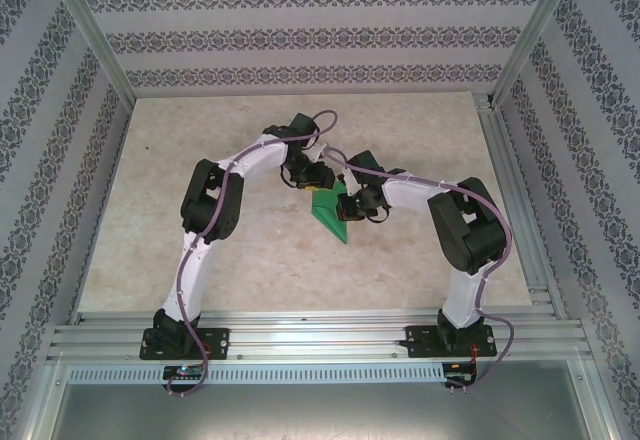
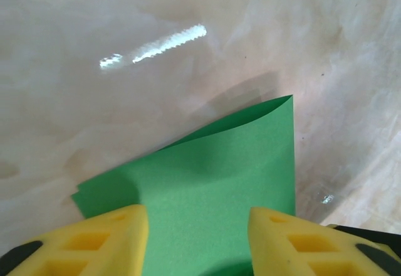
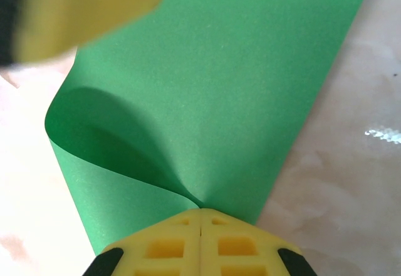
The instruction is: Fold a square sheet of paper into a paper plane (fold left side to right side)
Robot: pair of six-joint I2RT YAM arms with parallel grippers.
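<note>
So, sheet: the square sheet of paper (image 1: pixel 332 216) is thin, bright green, matte and unmarked, doubled over into a narrow wedge with its tip toward the arm bases.
Sheet position: mid-table, between the two grippers, resting on the table (image 1: pixel 200 140).
Fold: from the right wrist, the upper layer bends over in a soft rounded loop on the left, not pressed flat; the right edge runs straight.
Far corner: from the left wrist, one sharp corner stands a little off the surface, with a shadow beneath.
Table surface: pale beige, marbled, glossy, with a bright streak of reflected light.
Left gripper (image 2: pixel 198 218): yellow blocky fingers with square cut-outs stand apart, green paper showing in the gap; no pinch.
Right gripper (image 3: pixel 200 216): yellow fingers pressed together, nipping the sheet where the loop begins.
Surround: striped patterned walls, aluminium frame rails.
</note>
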